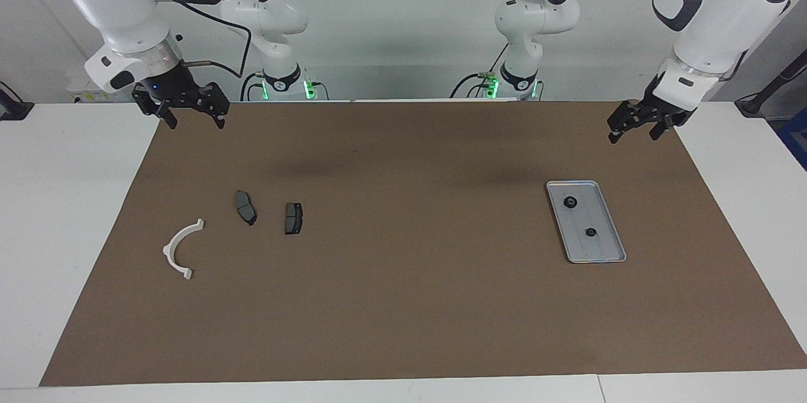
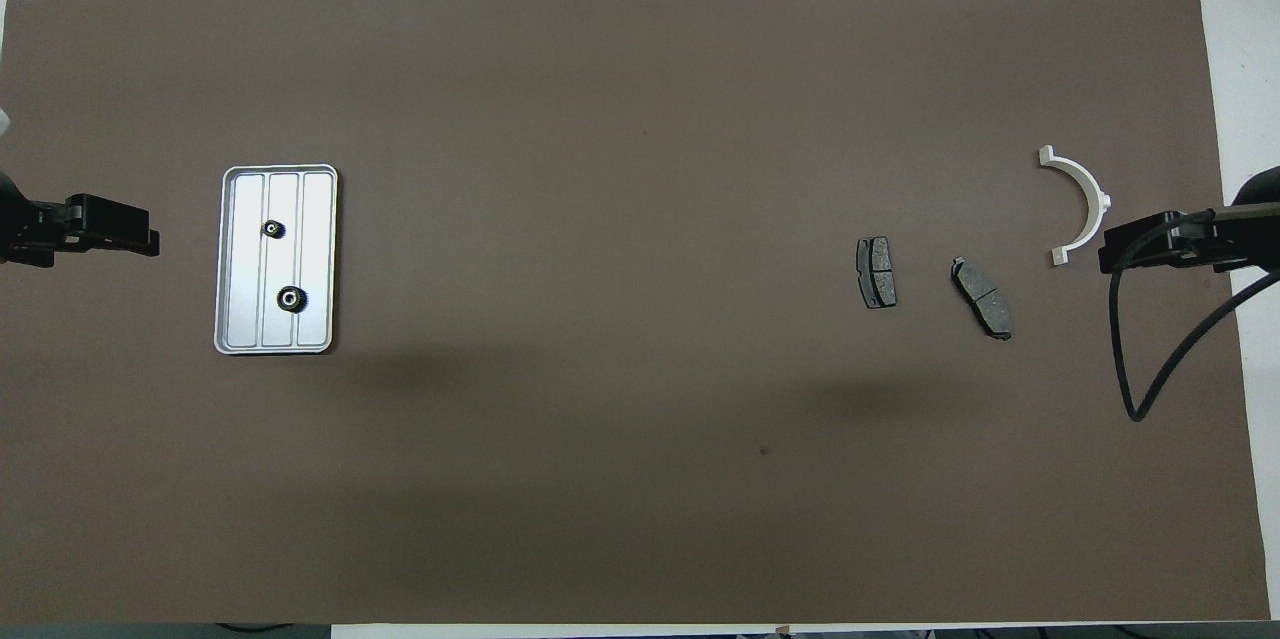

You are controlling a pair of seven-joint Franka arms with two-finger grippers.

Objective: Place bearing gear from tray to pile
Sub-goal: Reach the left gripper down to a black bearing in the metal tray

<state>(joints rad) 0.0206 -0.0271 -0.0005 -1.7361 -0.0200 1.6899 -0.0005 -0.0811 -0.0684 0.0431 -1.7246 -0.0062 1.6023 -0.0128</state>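
Resting on tray (image 1: pixel 606 255), two gears (image 1: pixel 570 203), teeth indistinct

A big brown mat (image 1: pixel 403 302) covers the white tabletop (image 1: pixel 63 201). The tray (image 2: pixel 318 259) is shiny silver-grey with long straight stripes pressed into it. Two little black gears (image 2: pixel 290 298) sit in it, each with a pale dot in the middle. The two brake pads (image 2: pixel 876 271) are dark grey. The half-ring bracket (image 2: pixel 1082 204) is white. Both arms are white with black claws; the left claw (image 1: pixel 637 127), the right claw (image 1: pixel 189 110).
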